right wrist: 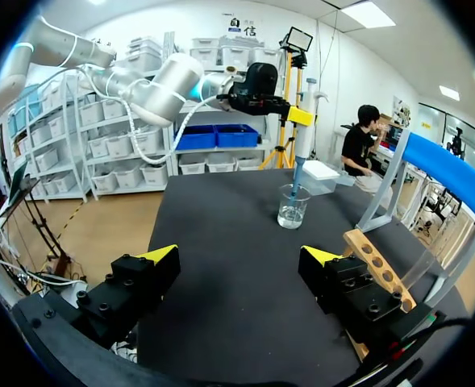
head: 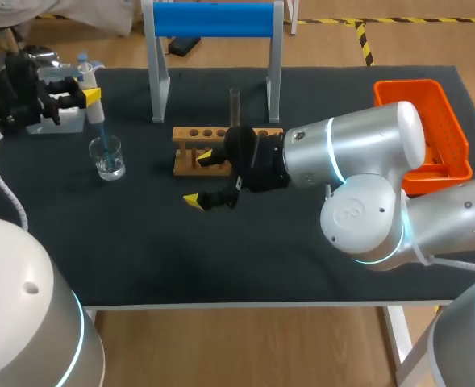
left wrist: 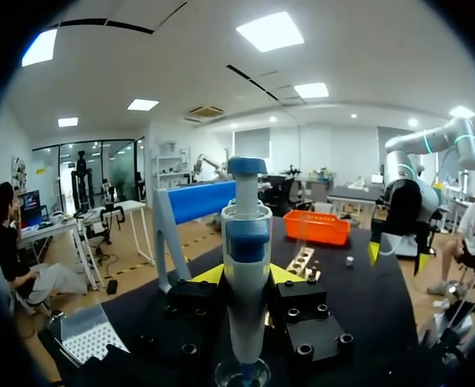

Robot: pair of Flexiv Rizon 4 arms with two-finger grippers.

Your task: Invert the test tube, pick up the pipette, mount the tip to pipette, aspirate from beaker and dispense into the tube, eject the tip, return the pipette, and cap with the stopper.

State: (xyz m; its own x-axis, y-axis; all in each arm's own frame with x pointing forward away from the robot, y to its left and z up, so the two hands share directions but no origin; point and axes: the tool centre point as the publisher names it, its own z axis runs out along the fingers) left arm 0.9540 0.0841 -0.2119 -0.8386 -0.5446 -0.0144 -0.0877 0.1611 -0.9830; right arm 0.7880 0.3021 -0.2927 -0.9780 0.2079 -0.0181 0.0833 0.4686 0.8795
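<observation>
My left gripper (head: 88,94) is shut on a white and blue pipette (head: 92,101), held upright at the table's far left. Its blue tip dips into a glass beaker (head: 107,157) holding a little water. In the left wrist view the pipette (left wrist: 246,266) stands between the fingers, with the beaker (left wrist: 243,376) just below. A wooden rack (head: 221,143) in mid-table holds a clear test tube (head: 235,106) upright. My right gripper (head: 198,179) stands open at the rack's front left corner with nothing between its fingers. From the right wrist view, the right gripper (right wrist: 241,258) faces the beaker (right wrist: 292,208) and pipette (right wrist: 300,141), with the rack (right wrist: 378,266) beside it.
An orange basket (head: 435,121) sits at the right edge. A frame with a blue top bar (head: 213,20) stands behind the rack. A tip box (head: 60,119) is at the far left behind the beaker. A small white object (left wrist: 348,260) lies on the mat past the rack.
</observation>
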